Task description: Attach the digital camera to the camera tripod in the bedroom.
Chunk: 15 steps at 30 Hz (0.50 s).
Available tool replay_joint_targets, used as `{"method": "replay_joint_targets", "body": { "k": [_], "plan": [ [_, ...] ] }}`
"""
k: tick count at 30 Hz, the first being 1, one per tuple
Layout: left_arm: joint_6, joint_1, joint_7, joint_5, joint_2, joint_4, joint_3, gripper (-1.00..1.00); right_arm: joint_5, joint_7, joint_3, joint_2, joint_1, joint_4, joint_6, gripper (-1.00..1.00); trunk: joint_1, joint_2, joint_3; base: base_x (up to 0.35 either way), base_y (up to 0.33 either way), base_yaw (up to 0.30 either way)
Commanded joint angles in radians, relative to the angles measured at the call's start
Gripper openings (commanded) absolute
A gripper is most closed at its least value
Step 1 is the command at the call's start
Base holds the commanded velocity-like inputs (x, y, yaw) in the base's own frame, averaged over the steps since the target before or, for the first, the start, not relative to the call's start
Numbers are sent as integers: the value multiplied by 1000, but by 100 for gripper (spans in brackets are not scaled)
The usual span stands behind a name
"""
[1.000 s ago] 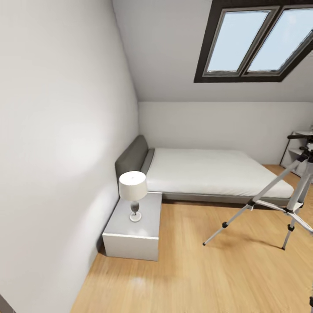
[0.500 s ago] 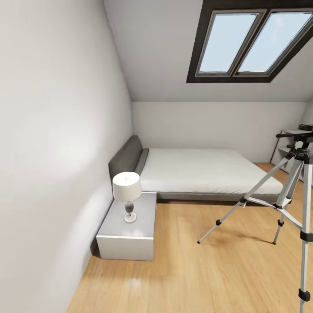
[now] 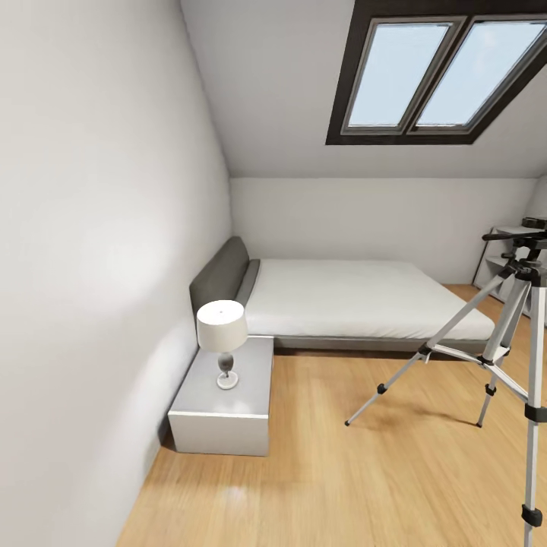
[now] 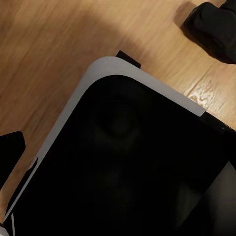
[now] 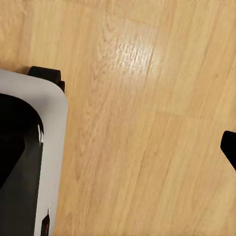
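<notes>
I am in the bedroom, looking from the head view. The camera tripod [image 3: 507, 334] stands on the wood floor at the right, silver legs spread, black head and pan handle [image 3: 516, 237] on top with nothing mounted. A small dark thing [image 3: 533, 222] lies on a white shelf behind the tripod's head; it is too small to tell whether it is the digital camera. In the left wrist view one black fingertip [image 4: 11, 147] shows at the picture's edge over the floor. In the right wrist view one fingertip [image 5: 230, 146] shows likewise. Nothing is between the fingers of either gripper.
A low grey bed [image 3: 357, 300] with a white mattress stands against the far wall under the skylight [image 3: 437, 72]. A grey nightstand [image 3: 224, 410] with a small lamp [image 3: 222, 342] sits by the left wall. My own base [image 4: 132, 167] fills much of the left wrist view.
Since a second ago the whole head view has swung slightly right, bringing more of the tripod in. Over the last half second nothing has moved.
</notes>
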Motion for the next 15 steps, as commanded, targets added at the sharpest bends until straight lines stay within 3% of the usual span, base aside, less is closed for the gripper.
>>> {"method": "replay_joint_targets", "body": {
  "k": [1,15],
  "plan": [
    [-1,1,1,-1,0,-2,3,100,8,-1,0,0,0,0,-1,100,0,0,-1,0,0,0],
    [-2,1,1,-6,-1,-3,3,100,8,-1,3,0,0,1,0,100,0,0,-1,0,0,0]
  ]
}}
